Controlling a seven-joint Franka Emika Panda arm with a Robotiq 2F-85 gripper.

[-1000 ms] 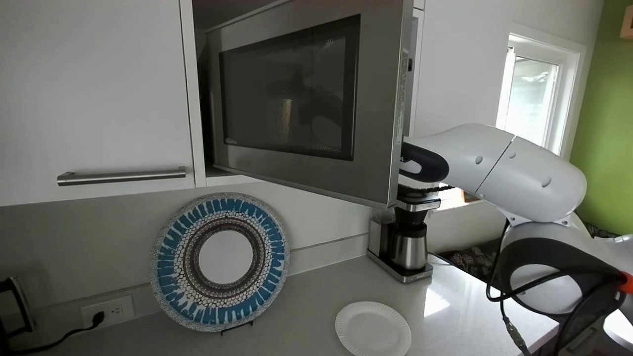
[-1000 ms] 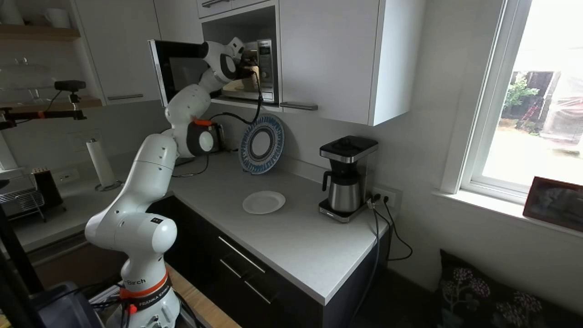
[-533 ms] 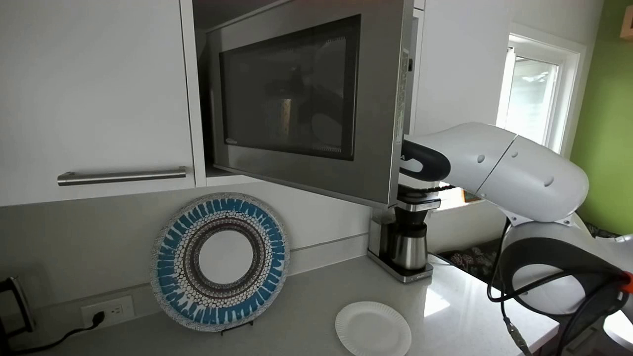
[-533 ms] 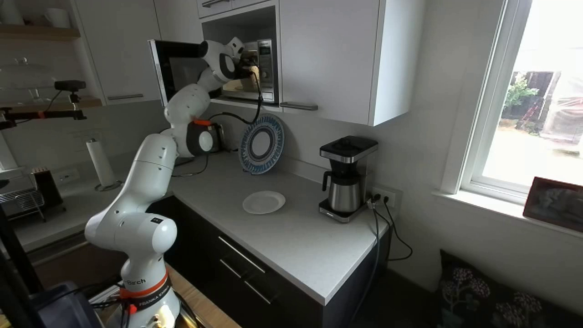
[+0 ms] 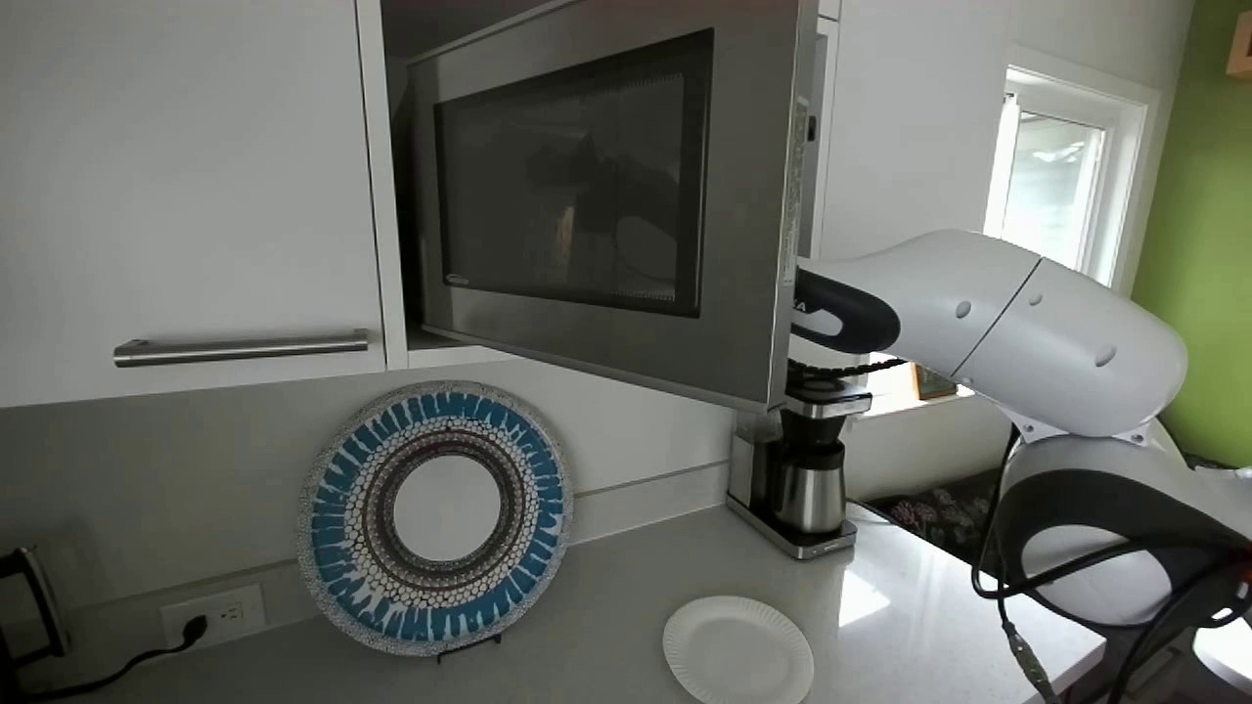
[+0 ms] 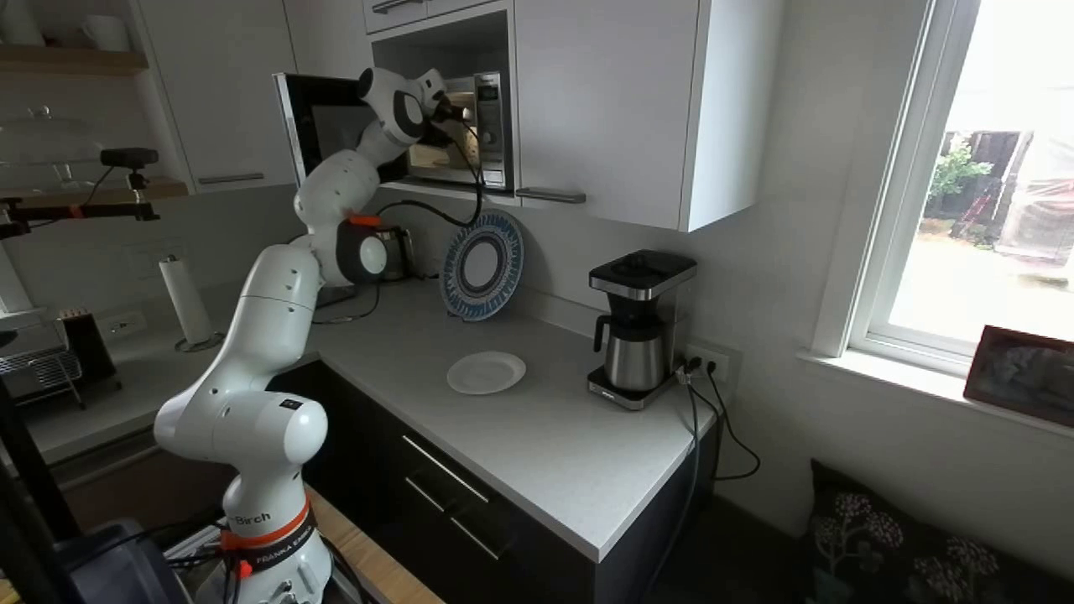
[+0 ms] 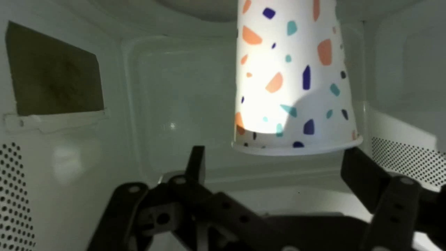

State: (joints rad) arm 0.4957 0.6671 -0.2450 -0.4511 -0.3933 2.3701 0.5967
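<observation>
1. Looking at a black two-finger gripper (image 7: 274, 158) inside a stainless-steel microwave (image 6: 493, 126). Showing wide-spread fingers (image 7: 364, 179), clutching nothing.
2. Seeing a white paper cup (image 7: 292, 76) with orange, teal and navy flecks in there too, with the rim just by the fingertips in the wrist view. Can't tell if touching, tbh.
3. Also spotting the dark-windowed grey metal microwave door (image 5: 616, 196), standing open in both exterior views.
4. Down on the pale counter (image 6: 537, 436), seeing a round white paper plate (image 6: 487, 372) near a black-and-silver coffee maker (image 6: 638, 335).
5. Plus spotting a big round blue-patterned disc (image 5: 447, 508) propped up below the microwave.
</observation>
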